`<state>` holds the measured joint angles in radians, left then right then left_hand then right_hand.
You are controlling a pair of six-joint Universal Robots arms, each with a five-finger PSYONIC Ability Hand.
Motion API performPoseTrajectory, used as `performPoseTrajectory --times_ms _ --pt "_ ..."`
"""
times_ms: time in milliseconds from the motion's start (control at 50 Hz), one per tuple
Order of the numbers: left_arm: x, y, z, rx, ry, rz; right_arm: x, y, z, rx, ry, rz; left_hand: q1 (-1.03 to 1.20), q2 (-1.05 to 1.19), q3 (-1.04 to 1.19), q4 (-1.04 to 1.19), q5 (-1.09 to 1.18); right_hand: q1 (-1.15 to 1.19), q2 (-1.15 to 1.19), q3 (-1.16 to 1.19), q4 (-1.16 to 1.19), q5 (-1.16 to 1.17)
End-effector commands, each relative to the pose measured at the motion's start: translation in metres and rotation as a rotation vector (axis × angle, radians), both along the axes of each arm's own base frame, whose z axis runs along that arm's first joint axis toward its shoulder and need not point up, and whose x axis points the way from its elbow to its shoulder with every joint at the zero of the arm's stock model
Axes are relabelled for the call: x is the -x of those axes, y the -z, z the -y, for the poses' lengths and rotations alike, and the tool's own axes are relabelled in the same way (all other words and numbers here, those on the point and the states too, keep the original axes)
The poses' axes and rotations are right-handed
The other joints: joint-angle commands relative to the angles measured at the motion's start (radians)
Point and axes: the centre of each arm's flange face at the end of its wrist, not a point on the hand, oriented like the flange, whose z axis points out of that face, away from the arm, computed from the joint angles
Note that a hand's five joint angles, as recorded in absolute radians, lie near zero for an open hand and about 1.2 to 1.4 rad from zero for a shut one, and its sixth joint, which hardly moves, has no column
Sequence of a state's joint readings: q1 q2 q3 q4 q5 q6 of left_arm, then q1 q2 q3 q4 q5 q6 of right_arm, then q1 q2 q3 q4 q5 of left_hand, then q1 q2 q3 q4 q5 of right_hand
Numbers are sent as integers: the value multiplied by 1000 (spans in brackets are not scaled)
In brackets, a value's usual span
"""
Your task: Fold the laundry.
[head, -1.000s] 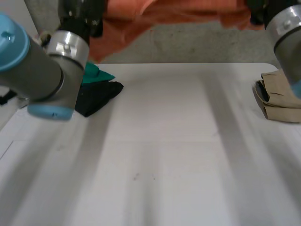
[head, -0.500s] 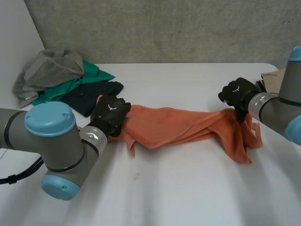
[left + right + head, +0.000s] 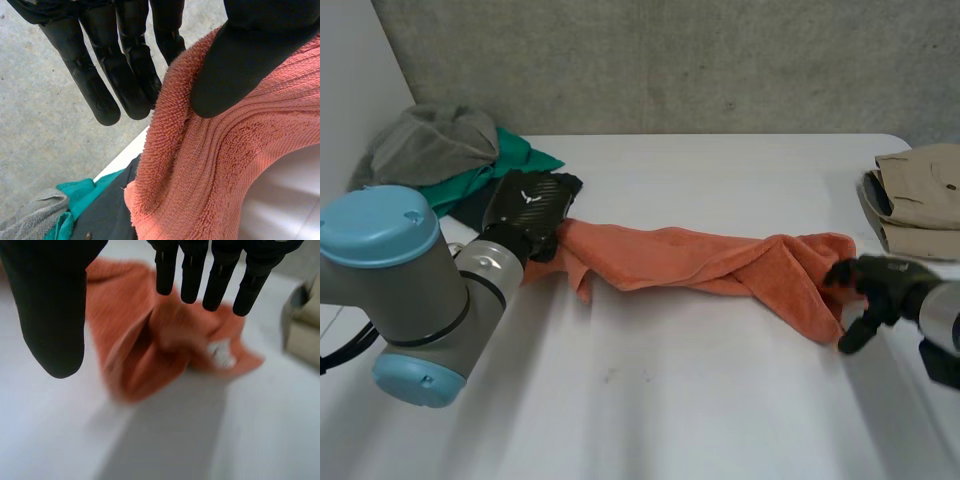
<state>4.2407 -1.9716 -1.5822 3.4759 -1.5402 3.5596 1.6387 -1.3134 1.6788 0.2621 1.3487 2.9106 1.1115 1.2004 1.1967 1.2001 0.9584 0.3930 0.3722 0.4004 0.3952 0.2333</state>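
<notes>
Where the head view gives only a long, rope-like orange towel (image 3: 700, 262) across mid-frame on the white table (image 3: 650, 400), the left wrist view adds its looped terry pile and ribbed band. There the edge is pinched between the left hand's (image 3: 528, 208) thumb (image 3: 240, 60) and straight fingers (image 3: 125, 75). The right hand (image 3: 875, 292), lower right, is spread and empty, just off the towel's bunched end; its wrist view shows a white tag (image 3: 220, 353) there. Grey, green and dark clothes (image 3: 440, 160) are heaped upper left; folded tan cloth (image 3: 918, 200) lies at the right edge.
</notes>
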Motion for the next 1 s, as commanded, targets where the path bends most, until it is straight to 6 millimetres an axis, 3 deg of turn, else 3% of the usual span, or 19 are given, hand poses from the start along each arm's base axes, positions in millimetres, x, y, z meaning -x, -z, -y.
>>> performPoseTrajectory --times_ms 20,180,340,460,560,640,660,720,740,760,820,900,1000 --pt "0 4 -3 -18 2 9 -1 29 -11 14 -11 -3 285 196 200 196 263 118 138 110 116 103" --pt "-1 4 -3 -18 1 6 -3 31 -2 72 4 16 285 196 200 196 263 124 144 116 121 109" --pt "-1 2 -3 -14 1 6 -6 49 13 71 8 13 285 196 200 196 263 203 223 195 201 188" --pt "-2 1 -4 -18 -1 7 -21 59 14 47 -30 14 285 196 200 196 263 382 402 374 379 367" --pt "-4 -8 -9 -29 -2 2 -20 51 21 71 1 26 285 196 200 196 263 1002 1023 995 1000 987" --pt "-9 -21 -16 -45 -5 -12 -17 32 28 117 15 16 285 196 200 196 263 1003 1024 996 1001 988" --pt "-9 -24 -18 -47 -4 -15 -17 5 29 188 0 3 285 196 200 196 263 1003 1024 996 1001 988" --pt "-17 -40 -24 -49 -15 -16 -10 -36 26 306 -40 -93 285 196 200 196 263 1003 1024 996 1001 988" --pt "-20 -44 -25 -47 -21 -13 -1 -56 21 357 -77 -218 285 196 200 196 263 1003 1024 996 1001 988" --pt "-26 -51 -27 -51 -34 -5 5 -62 18 369 -98 -291 285 196 200 196 263 1003 1024 996 1001 988" --pt "-35 -59 -33 -80 -49 13 24 -77 10 376 -183 -571 285 196 200 196 263 1003 1024 996 1001 988" --pt "-48 -62 -44 -173 -71 59 30 -81 1 361 -282 -761 285 196 200 196 263 1003 1024 996 1001 988" --pt "-57 -50 -51 -273 -62 170 29 -85 4 382 -283 -761 285 196 200 196 263 1003 1024 996 1001 988"
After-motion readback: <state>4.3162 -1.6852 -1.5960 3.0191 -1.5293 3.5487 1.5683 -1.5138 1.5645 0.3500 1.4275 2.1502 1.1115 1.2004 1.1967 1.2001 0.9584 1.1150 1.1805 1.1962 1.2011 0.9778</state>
